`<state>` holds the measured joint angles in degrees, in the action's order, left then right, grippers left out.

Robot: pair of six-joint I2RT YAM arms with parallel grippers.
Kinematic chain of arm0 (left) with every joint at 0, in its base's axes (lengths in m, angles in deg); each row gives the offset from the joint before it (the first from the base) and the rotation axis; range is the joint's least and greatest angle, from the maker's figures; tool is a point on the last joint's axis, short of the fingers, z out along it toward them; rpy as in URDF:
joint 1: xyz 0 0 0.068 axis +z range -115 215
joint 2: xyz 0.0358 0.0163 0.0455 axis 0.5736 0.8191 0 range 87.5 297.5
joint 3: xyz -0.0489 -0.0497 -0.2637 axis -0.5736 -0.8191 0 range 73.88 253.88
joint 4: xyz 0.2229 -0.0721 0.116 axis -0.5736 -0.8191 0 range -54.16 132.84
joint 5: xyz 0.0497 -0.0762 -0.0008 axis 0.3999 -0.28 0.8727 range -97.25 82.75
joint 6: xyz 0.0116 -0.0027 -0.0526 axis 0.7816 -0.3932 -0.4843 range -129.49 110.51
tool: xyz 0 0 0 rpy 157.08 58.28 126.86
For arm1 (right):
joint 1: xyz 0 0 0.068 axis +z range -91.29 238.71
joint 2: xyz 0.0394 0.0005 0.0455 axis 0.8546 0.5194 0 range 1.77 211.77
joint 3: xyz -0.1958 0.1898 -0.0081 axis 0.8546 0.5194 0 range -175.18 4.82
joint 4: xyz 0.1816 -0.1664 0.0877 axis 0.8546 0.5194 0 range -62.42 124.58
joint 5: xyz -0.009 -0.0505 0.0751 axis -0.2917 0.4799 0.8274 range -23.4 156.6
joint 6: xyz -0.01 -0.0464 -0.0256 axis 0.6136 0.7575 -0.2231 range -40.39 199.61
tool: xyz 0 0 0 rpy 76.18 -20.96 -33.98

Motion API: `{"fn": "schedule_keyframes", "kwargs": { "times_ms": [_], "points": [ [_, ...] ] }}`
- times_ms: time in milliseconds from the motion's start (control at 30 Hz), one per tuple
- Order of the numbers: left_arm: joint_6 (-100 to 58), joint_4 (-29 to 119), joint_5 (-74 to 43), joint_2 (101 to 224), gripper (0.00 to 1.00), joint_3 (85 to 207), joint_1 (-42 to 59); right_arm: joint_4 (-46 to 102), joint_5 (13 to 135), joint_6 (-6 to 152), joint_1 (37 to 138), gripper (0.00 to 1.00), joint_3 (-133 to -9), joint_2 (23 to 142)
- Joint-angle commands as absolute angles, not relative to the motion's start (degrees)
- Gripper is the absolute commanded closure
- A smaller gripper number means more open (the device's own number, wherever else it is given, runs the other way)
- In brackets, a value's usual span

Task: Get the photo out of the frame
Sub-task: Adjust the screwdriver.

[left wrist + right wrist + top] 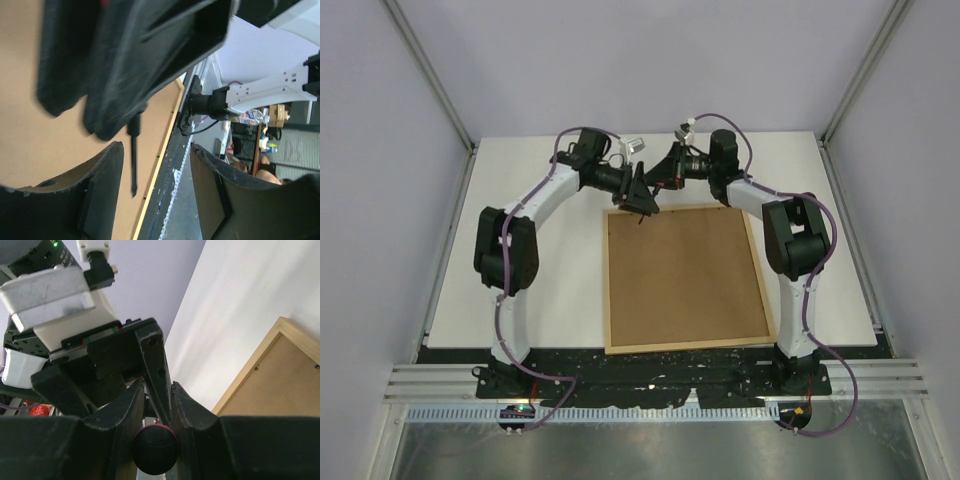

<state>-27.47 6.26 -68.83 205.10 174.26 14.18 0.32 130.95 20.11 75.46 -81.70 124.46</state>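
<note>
White tabletop [540, 180]: frame [682, 345] back-up, long axis near-far; far-left corner at my open left end effector [155, 150]; right end effector [158, 390] grips black tool [133, 155].

From the overhead feed I see a white table [540, 250] boxed in by pale lilac walls [620, 60], with aluminium posts [430, 75] at the corners. A black base plate [650, 365] runs along its near edge, followed by silver rails [430, 382], a white slotted cable duct [650, 412] and a metal sheet [650, 450]. A slim dark tool [133, 170] shows a thin shaft, and its round butt [155, 447] carries a red ring. Past the table I can make out blurred clutter [272, 120], possibly bottles on a shelf.
</note>
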Motion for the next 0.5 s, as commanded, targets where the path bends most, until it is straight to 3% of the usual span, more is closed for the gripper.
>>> {"fn": "schedule_keyframes", "kwargs": {
  "times_ms": [0,100,267,367,400,467],
  "points": [
    [-29.7,10.6,-74.2,205.6,0.43,174.7,12.5,-10.2,132.1,13.4,75.1,0.92,-80.5,121.0],
    [-30.5,10.8,-74.7,206.1,0.57,174.1,12.3,-12.8,132.0,11.5,74.8,0.92,-80.1,120.9],
    [-28.3,8.3,-74.2,205.7,0.99,173.3,12.4,-9.7,134.3,14.4,73.8,0.9,-81.5,120.1],
    [-22.5,1.3,-72.3,205.4,1.0,175.2,12.4,3.3,138.7,25.2,73.1,0.77,-84.4,118.1],
    [-20.7,-0.8,-71.6,205.5,1.0,176.0,12.4,11.1,139.9,28.0,73.0,0.64,-85.3,117.7],
    [-16.6,-5.9,-70.5,205.6,1.0,178.2,12.4,25.7,144.5,39.3,72.9,0.51,-88.3,117.2]
  ]
}}
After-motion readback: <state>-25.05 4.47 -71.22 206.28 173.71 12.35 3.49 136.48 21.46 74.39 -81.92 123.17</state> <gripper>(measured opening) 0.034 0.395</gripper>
